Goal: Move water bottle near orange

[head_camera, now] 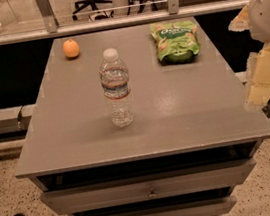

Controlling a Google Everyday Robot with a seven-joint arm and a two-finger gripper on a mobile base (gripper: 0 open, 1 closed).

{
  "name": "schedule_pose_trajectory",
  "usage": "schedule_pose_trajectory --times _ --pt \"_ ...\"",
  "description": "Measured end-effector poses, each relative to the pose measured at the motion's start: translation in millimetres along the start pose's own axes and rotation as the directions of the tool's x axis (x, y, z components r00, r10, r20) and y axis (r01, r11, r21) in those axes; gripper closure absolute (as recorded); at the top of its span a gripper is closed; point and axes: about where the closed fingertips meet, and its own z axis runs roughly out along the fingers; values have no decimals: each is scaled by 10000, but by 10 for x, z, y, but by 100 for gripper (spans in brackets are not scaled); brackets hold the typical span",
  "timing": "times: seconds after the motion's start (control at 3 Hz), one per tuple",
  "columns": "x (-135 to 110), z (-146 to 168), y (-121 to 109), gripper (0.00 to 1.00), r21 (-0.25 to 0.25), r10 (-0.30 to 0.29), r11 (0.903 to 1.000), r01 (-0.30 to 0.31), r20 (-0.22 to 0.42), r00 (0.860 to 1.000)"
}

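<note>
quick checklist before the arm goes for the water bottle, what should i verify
1. The clear, ribbed plastic water bottle with a white cap stands upright mid-table: ok.
2. The small round orange is in view at the far left corner: ok.
3. Nothing stands on the grey table between bottle and orange: ok.
4. The green snack bag lies far right, off that path: ok.
5. The gripper hangs beyond the table's right edge, apart from the bottle; readiness to grasp: cannot tell.

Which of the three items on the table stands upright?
The water bottle: it alone stands on its base; the orange is round and the green snack bag lies flat. The gripper hangs beyond the right edge of the table.
</note>
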Motion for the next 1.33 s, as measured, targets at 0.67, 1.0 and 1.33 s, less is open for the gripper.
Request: schedule_pose_trajectory --times 0.67,1.0,1.33 --pt "-62 156 -28 0 -127 -182 9997 190 647 9977" --pt "-360 600 -98 0 -479 -465 9969 622 2783 9594" --pt "-705 773 -115 0 -712 -591 9924 1005 4409 8956"
